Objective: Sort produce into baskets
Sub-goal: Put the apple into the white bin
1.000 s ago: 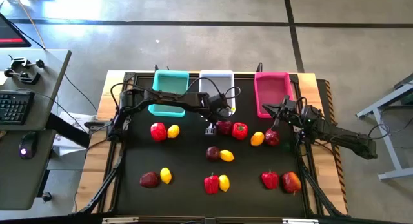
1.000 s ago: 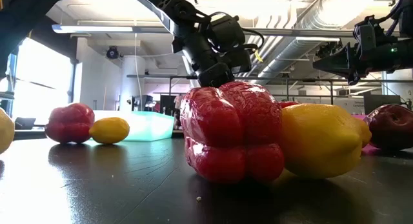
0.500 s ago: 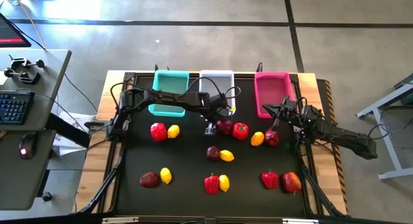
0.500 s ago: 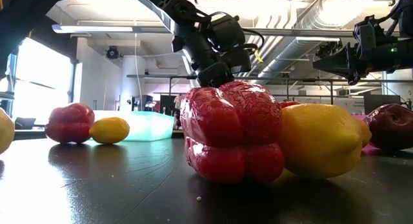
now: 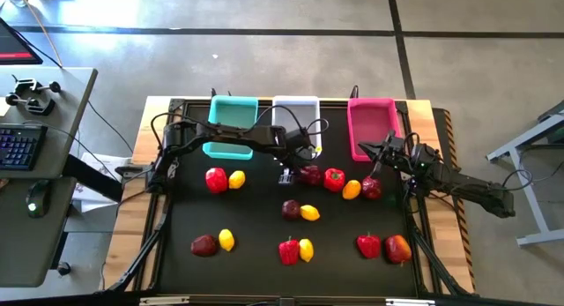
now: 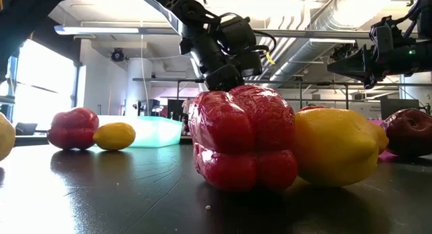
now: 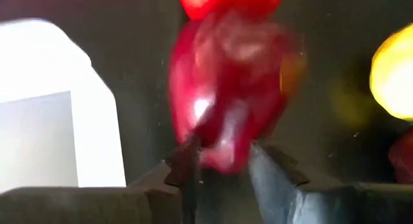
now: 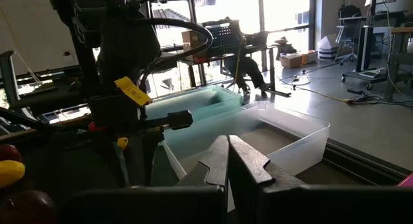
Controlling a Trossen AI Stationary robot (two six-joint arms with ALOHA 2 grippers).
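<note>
My left gripper [image 5: 298, 172] reaches from the table's left past the teal basket [image 5: 231, 123] and is closing on a dark red round fruit [image 5: 310, 175] in front of the white basket [image 5: 295, 115]. A red pepper [image 5: 333, 179] lies right beside that fruit. The pink basket [image 5: 370, 128] stands at the far right. My right gripper [image 8: 228, 153] is shut and holds nothing, hanging over the table's right side near the pink basket. In the low view the left gripper [image 6: 226, 79] shows behind a large pepper [image 6: 243, 136], which hides its fingertips. My left gripper has the dark red fruit's end nearest the gripper [image 7: 219, 153] between its two fingertips [image 7: 188, 166], one on each side. The fingers slant down from the table's left. Most of the fruit lies beyond the fingertips, and it looks blurred. It sits on the black mat.
Pairs of produce lie scattered on the black mat: a red fruit with a lemon [image 5: 236, 178] at the left, a lemon [image 5: 352, 190] with a dark fruit [image 5: 371, 189] at the right, and several more along the middle and near rows. The baskets line the far edge.
The dark red fruit at my left gripper and the red pepper beside it have both slid a little toward the table's right edge. Both arms have kept their places.
</note>
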